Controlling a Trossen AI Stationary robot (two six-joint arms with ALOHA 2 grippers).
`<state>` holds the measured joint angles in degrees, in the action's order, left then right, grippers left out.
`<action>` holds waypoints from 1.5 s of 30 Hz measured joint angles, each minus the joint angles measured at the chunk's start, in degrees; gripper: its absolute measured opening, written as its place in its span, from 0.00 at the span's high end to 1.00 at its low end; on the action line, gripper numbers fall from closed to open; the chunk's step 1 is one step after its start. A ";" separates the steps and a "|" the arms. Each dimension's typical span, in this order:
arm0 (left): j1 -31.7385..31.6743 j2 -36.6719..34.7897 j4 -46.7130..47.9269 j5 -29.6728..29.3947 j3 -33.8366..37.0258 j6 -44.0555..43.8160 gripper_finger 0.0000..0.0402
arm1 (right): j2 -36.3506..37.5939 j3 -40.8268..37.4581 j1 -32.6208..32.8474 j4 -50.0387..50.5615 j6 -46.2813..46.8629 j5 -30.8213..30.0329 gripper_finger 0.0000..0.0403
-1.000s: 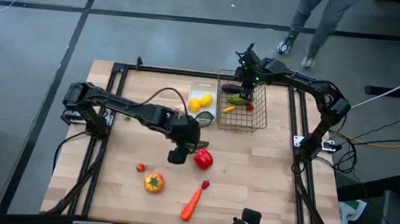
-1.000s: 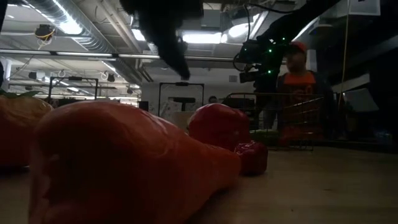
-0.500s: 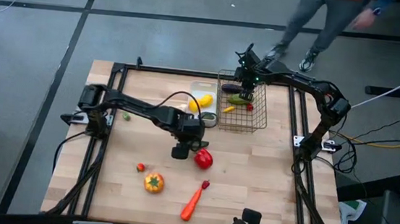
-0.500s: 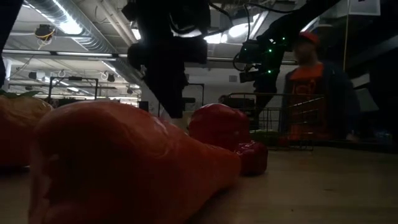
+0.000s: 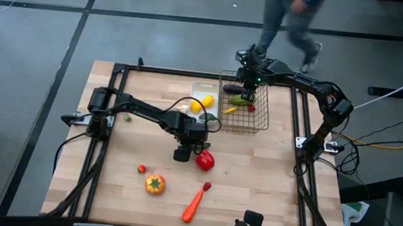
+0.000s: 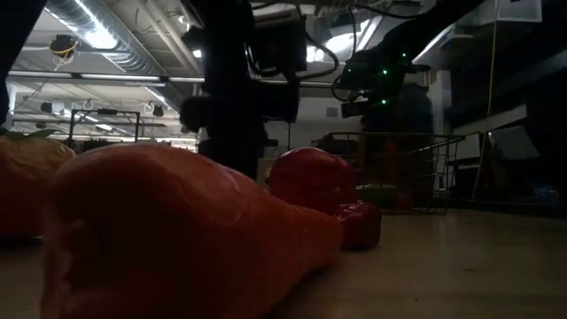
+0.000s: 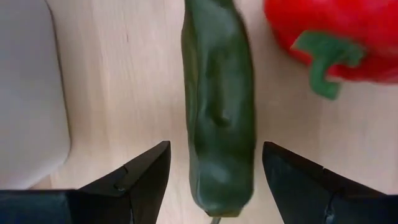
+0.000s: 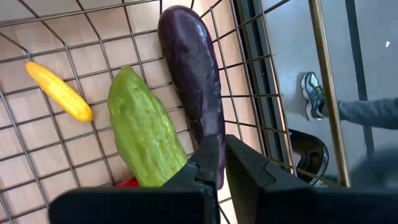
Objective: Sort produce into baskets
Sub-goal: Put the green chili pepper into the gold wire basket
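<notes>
A person (image 5: pixel 291 22) walks beyond the wooden table (image 5: pixel 269 177).

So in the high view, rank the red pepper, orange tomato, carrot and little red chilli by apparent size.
1. carrot, longest
2. red pepper
3. orange tomato, close to the pepper, hard to separate
4. little red chilli, clearly smallest

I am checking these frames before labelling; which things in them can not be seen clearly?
- Green cucumber: hidden under the left gripper in the high view; its far end is cut off in the left wrist view.
- White tray: partly covered by the left arm in the high view.
- Red piece in the wire basket: mostly behind the right gripper.
</notes>
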<state>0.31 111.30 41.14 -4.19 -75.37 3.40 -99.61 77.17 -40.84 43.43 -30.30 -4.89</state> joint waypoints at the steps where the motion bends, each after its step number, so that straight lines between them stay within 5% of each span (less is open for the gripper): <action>1: -0.04 0.50 -0.13 0.00 0.00 0.15 0.38 | 0.00 0.00 0.00 0.00 0.00 0.00 0.93; 9: 0.03 3.15 -0.26 0.11 -0.02 0.99 0.39 | 0.00 0.00 0.00 -0.02 0.00 0.00 0.93; 21: 0.05 2.87 0.83 -0.07 -0.04 1.24 0.65 | 6.12 0.00 0.00 0.50 -0.01 -0.07 0.93; 35: 0.00 -8.37 6.56 -0.27 0.00 0.54 0.61 | 22.50 0.02 0.00 5.58 5.85 3.08 0.93; 45: -1.68 -15.40 -11.04 -1.11 0.00 -0.03 0.61 | 30.15 0.04 8.89 6.91 13.24 10.08 0.93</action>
<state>-1.37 95.90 30.10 -5.30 -75.37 3.37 -69.46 77.21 -31.95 50.35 -17.06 5.20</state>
